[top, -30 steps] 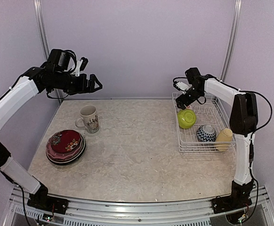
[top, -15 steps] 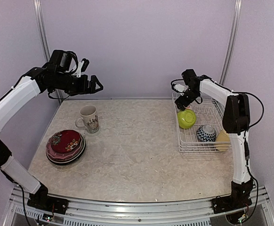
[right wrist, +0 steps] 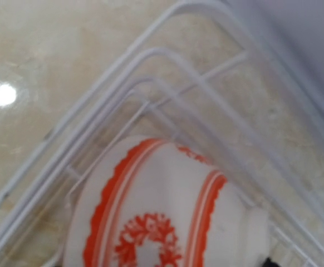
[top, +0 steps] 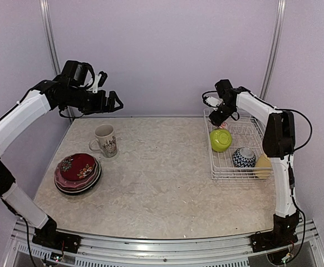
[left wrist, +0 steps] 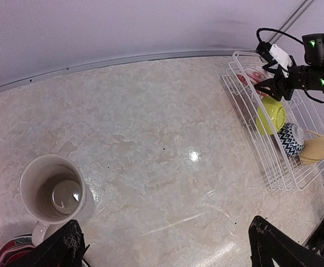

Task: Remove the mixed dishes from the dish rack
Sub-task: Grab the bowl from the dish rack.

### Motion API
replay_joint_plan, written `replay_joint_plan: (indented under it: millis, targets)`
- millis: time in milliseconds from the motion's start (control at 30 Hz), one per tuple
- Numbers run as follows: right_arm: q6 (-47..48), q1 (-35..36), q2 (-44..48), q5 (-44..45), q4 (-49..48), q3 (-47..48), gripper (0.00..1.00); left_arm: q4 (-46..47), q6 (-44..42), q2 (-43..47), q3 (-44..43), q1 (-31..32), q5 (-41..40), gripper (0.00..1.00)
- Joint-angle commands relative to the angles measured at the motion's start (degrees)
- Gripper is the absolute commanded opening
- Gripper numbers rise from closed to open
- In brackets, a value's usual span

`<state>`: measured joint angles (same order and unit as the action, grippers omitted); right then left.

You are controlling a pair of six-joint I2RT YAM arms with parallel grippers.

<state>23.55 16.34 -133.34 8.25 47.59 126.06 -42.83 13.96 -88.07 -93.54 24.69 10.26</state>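
Six groups of crockery show in all, four in the rack and two out on the table (top: 162,183). The dish rack (top: 213,158) sits along the right edge, toward the far right corner. It holds one lime-green bowl (top: 221,139) by its left wall, one dark zigzag-patterned bowl (top: 243,157) nearer the front and one pale-yellow mug (top: 265,164) at its near right corner. One red-and-white dish (right wrist: 151,222) is tucked into its far left corner. Whether that last piece is a bowl or a cup cannot be told. Out of the rack, one beige patterned mug (top: 105,140) stands upright toward the far left corner. One stack of plates (top: 77,172) with a red plate on top lies near the left edge, just in front of the mug. The number of plates under the red one is not clear. There are two arms. The left gripper (top: 114,102) hangs high over the far left corner with its fingers spread wide and nothing between them. The right gripper (top: 215,118) is low over the rack's far left corner, directly above the red-and-white dish. Its fingers are still apart but closing.
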Motion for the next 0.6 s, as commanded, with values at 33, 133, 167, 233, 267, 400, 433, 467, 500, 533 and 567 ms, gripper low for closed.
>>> replay_joint_plan:
  millis: [33, 133, 167, 233, 267, 400, 433, 467, 500, 533, 567]
  targets:
    - [-1.2, -0.7, -0.5, 0.9, 2.0, 2.2, 0.58, 0.7, 0.0, -0.5, 0.5, 0.5, -0.1, 0.99]
    - [-2.5, -0.7, 1.1, 0.5, 1.3, 2.0, 0.55, 0.8, -0.1, -0.3, 0.6, 0.6, -0.2, 0.99]
    - [-3.1, -0.7, 1.8, 0.5, 0.7, 1.7, 0.54, 0.8, 0.0, -0.2, 0.5, 0.5, -0.2, 0.99]
    - [-4.0, -0.7, 3.1, -0.5, -0.2, 0.6, 0.53, 0.7, 0.0, -0.1, 0.5, 0.6, -0.1, 0.99]
    - [-4.3, -0.7, 3.6, -0.9, -0.6, -0.1, 0.54, 0.7, 0.0, -0.1, 0.5, 0.8, -0.1, 0.99]
    - [-6.5, -0.7, 4.6, 0.7, -2.0, -2.5, 0.61, 0.6, -0.2, 0.2, 0.5, 1.5, -0.7, 0.99]
    - [-6.9, -0.7, 4.6, 2.8, -2.7, -3.1, 0.63, 0.6, -0.4, 0.3, 0.5, 1.6, -0.9, 0.99]
    - [-7.3, -0.7, 4.4, 4.9, -3.1, -3.3, 0.64, 0.6, -0.5, 0.4, 0.5, 1.7, -1.1, 0.99]
    - [-7.7, -0.7, 4.1, 6.6, -3.2, -3.3, 0.64, 0.7, -0.5, 0.4, 0.6, 1.8, -1.3, 0.99]
    - [-8.0, -0.7, 3.7, 8.1, -3.3, -3.3, 0.65, 0.8, -0.6, 0.5, 0.7, 1.8, -1.4, 0.99]
    - [-8.3, -0.7, 3.4, 9.5, -3.5, -3.1, 0.65, 0.8, -0.6, 0.5, 0.7, 1.8, -1.6, 0.99]
